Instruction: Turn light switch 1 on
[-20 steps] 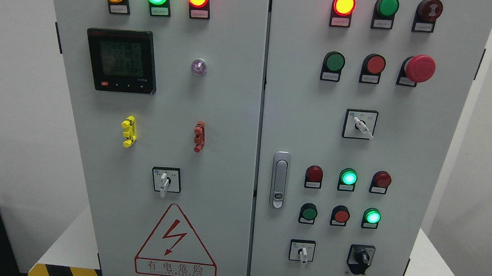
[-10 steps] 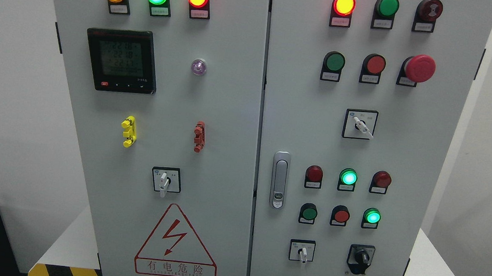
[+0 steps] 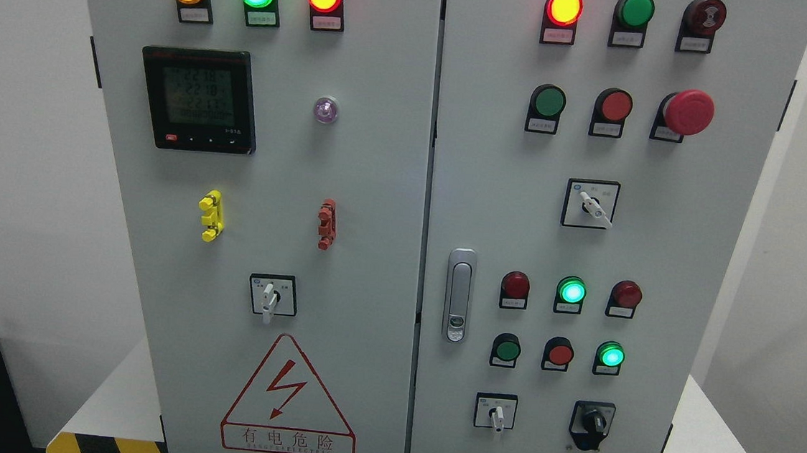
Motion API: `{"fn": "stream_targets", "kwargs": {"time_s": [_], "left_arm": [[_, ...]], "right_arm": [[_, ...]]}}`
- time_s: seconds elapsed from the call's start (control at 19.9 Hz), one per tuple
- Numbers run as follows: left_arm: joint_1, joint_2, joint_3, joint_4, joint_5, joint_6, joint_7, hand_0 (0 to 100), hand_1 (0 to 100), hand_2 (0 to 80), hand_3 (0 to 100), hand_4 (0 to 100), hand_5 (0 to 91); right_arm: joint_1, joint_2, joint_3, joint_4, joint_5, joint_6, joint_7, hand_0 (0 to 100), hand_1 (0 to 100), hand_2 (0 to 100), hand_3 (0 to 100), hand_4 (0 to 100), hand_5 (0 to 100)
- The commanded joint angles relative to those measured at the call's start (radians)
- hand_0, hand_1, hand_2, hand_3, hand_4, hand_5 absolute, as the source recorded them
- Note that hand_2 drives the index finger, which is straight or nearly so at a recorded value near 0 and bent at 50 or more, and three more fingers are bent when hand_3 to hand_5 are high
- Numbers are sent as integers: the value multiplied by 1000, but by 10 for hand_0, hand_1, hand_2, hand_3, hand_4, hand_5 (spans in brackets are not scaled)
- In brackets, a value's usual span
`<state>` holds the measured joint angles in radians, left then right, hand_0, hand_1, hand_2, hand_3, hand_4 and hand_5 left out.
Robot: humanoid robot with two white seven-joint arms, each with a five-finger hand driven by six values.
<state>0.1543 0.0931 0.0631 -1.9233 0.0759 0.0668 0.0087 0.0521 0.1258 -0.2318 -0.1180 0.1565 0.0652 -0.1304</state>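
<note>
Hands are out of your view, so finger state cannot be told. Cabinet (image 3: 378,181) stands untouched; which control is light switch 1 is unreadable, so reach and switching both remain.

The red-bordered warning triangle sign (image 3: 290,398) on the cabinet's left door (image 3: 378,181) reads "有电危险" beneath a lightning bolt.

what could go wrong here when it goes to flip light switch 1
1. The small labels are unreadable from the head view, and three similar white-handled rotary switches invite turning the wrong one.
2. The red mushroom button sticks out above the upper right switch; a reaching arm could bump it.
3. The push buttons sit tightly packed above the lower right switch, so a stray press is possible.
No hand is in view yet.
</note>
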Motion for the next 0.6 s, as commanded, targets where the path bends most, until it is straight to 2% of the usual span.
{"fn": "stream_targets", "kwargs": {"time_s": [0.0, 0.2, 0.35, 0.55], "left_arm": [[-139, -55, -51, -122, -5, 131, 36, 131, 564, 404, 677, 788, 713], [-197, -59, -97, -120, -11, 186, 125, 123, 581, 416, 677, 787, 697], [-226, -88, -103, -120, -13, 234, 154, 97, 599, 443, 689, 796, 710], [-259, -92, -117, -117, -41, 240, 160, 66, 629, 469, 680, 805, 726]], "right_arm": [[-1, 0, 0, 0, 0, 1, 0, 305, 0, 0, 0, 0, 0], [-1, 0, 0, 0, 0, 1, 0, 304, 0, 0, 0, 0, 0], [0, 0, 0, 0, 0, 1, 0, 304, 0, 0, 0, 0, 0], [0, 0, 0, 0, 0, 1, 0, 304, 0, 0, 0, 0, 0]]}}
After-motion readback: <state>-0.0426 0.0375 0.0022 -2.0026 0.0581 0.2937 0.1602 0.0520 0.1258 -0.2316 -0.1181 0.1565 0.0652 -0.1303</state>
